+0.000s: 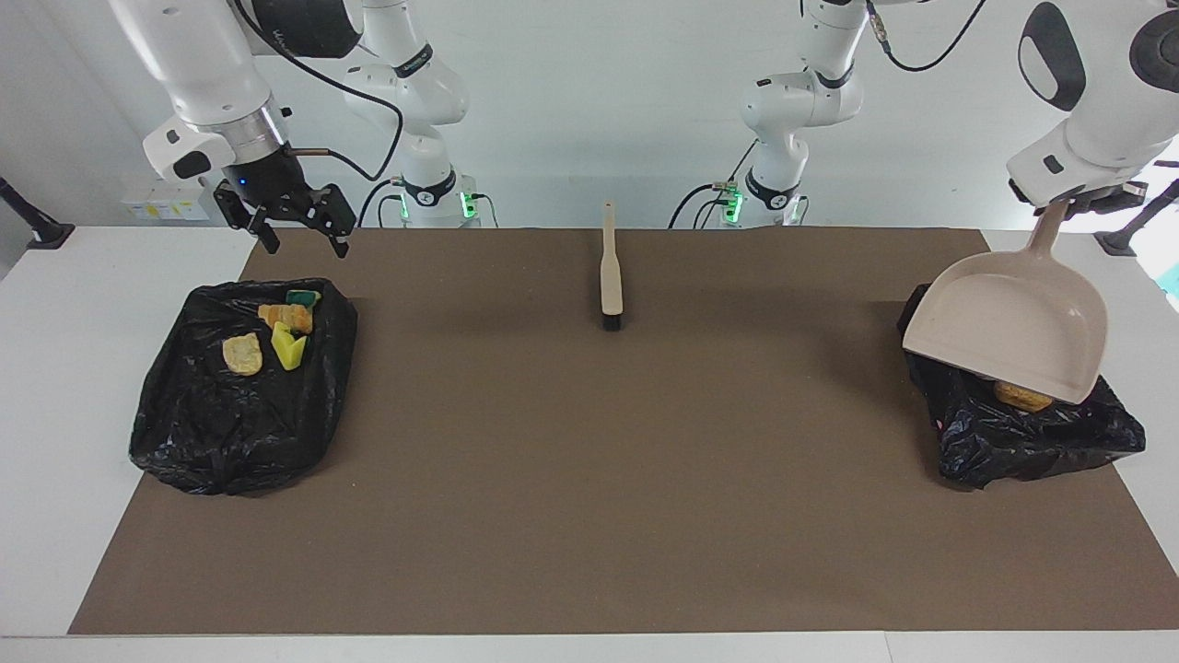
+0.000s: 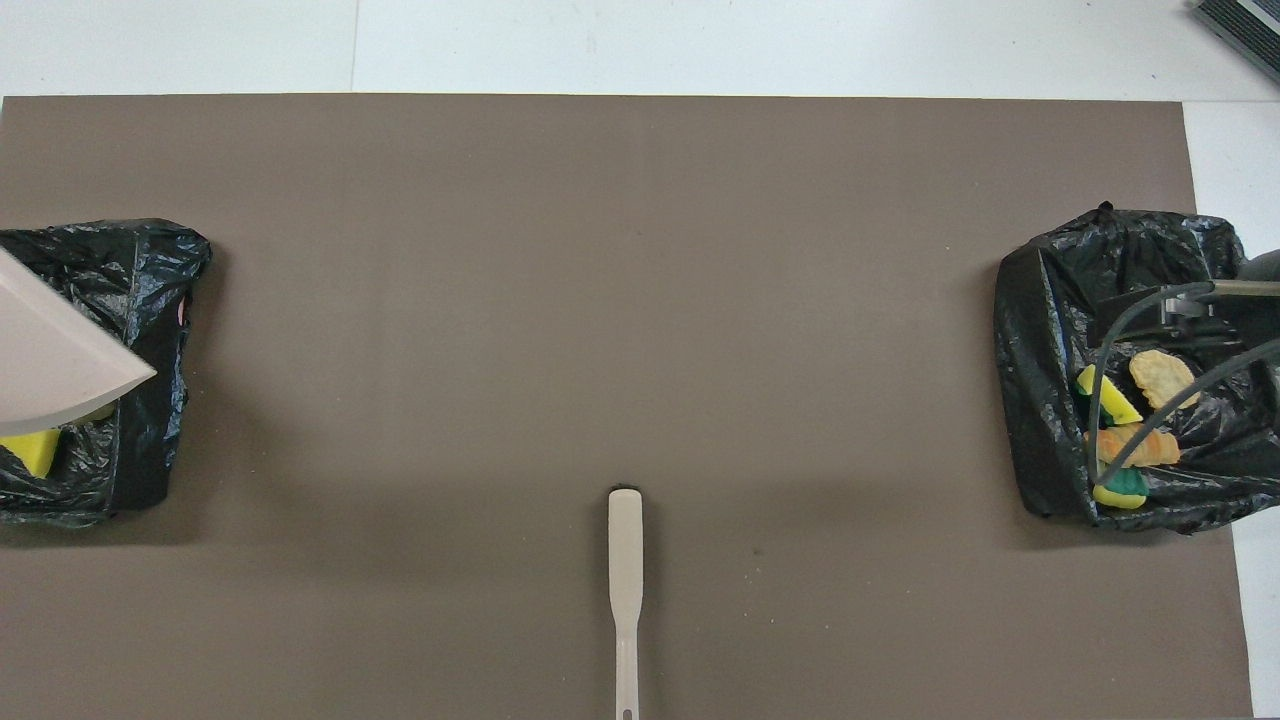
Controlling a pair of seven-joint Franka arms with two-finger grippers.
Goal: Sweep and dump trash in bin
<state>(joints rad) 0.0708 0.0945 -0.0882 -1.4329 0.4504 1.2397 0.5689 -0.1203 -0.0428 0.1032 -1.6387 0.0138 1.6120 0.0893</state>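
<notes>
My left gripper [image 1: 1073, 201] is shut on the handle of the beige dustpan [image 1: 1009, 336]. The pan hangs mouth-down over the black-bagged bin [image 1: 1032, 442] at the left arm's end of the table. It hides most of that bin's trash. An orange-brown chunk [image 1: 1022, 397] shows under its lip, and a yellow sponge piece [image 2: 30, 450] shows beside the dustpan [image 2: 50, 360] from overhead. My right gripper [image 1: 304, 241] hangs open and holds nothing, above the second bagged bin [image 1: 212, 442]. Several scraps [image 1: 276, 336] lie in that bin.
The beige brush [image 1: 611, 272] lies on the brown mat [image 1: 589, 479] midway between the bins, close to the robots, its handle pointing toward them. The brush [image 2: 625, 580] also shows at the bottom of the overhead view. White table borders the mat.
</notes>
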